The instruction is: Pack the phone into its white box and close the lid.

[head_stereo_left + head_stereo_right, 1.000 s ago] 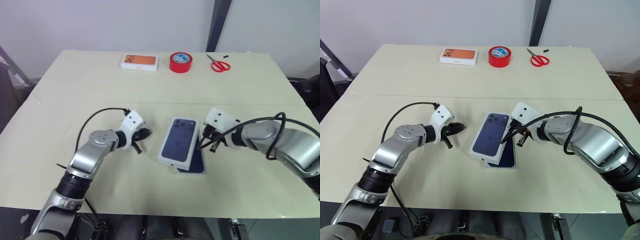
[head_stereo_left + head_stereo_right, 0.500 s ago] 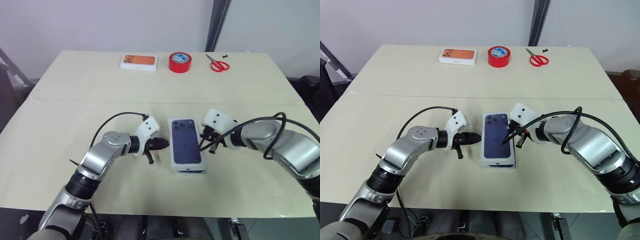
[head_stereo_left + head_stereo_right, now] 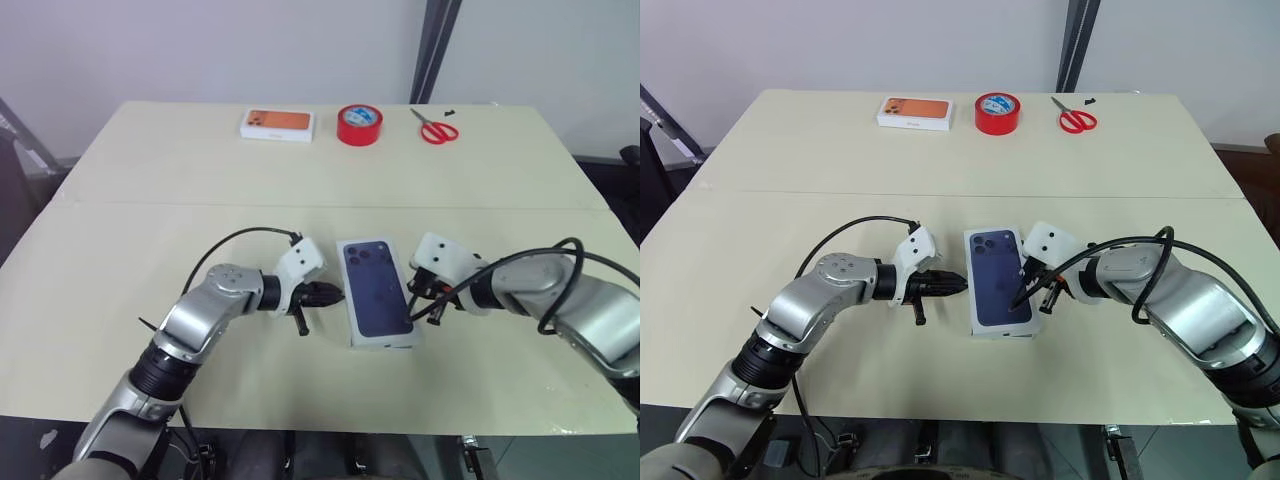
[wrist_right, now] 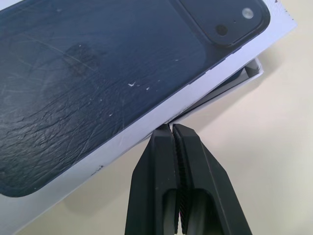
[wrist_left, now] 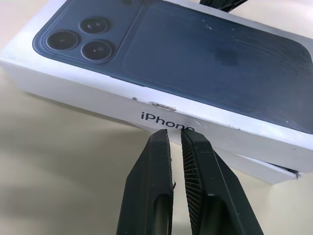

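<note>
The lid point(image 3: 377, 290), white with a dark navy phone picture on top, lies over the white box point(image 5: 266, 167) in the middle of the table. It sits slightly askew, so a corner of the box point(image 4: 250, 71) sticks out from under it. The phone is hidden beneath the lid. My left gripper point(image 3: 335, 295) is shut, its tips point(image 5: 175, 133) against the lid's left long side by the printed lettering. My right gripper point(image 3: 412, 308) is shut too, its tips point(image 4: 172, 128) at the lid's right long side where lid and box meet.
At the table's far edge stand a white box with an orange picture point(image 3: 279, 123), a red tape roll point(image 3: 361, 124) and red-handled scissors point(image 3: 436, 128). A seam in the table cover point(image 3: 150, 205) runs across behind the arms. Black cables loop off both wrists.
The lid swung from a skewed tilt to lie over the box and the dark slab beneath it. My left gripper moved right up to the lid's side. The right gripper drew back slightly.
</note>
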Robot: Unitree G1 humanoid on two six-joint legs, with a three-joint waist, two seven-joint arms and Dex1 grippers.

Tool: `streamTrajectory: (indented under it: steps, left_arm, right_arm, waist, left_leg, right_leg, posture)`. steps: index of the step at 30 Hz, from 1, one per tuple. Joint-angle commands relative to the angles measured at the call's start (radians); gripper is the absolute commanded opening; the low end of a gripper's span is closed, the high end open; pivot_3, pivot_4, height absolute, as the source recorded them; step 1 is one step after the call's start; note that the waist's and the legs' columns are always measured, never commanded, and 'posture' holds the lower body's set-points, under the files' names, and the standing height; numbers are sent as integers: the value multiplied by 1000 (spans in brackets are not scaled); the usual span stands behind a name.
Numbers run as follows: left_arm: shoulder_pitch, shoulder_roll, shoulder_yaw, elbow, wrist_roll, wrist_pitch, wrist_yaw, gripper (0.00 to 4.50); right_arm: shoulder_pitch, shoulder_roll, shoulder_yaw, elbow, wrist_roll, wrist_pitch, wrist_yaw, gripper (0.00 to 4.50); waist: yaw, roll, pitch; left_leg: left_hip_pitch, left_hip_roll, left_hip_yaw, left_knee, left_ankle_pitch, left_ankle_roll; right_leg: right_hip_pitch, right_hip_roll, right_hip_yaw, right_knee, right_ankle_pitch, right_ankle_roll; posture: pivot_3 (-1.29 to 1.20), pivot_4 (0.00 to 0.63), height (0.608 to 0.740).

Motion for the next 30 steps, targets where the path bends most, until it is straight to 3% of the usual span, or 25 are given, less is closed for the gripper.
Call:
streamTrajectory:
  steps: [1,30]
  left_arm:
    - [-20,-16,-14,-20,-1,-26,1,451]
    - [-20,-47,-30,-7,28,-42,-4,451]
  right_arm:
    - [4,-5,-17,-64,4,0,26,99]
    - [62,17,-39,-74,-37,23,33,99]
  waist:
    - [0,0,0]
    - [2,0,0]
  left_leg:
    - [0,0,0,0,0,0]
    - [0,0,0,0,0,0]
  right_leg:
    - [0,0,0,0,0,0]
    - [0,0,0,0,0,0]
  posture:
    - [0,150,729]
    - [0,150,729]
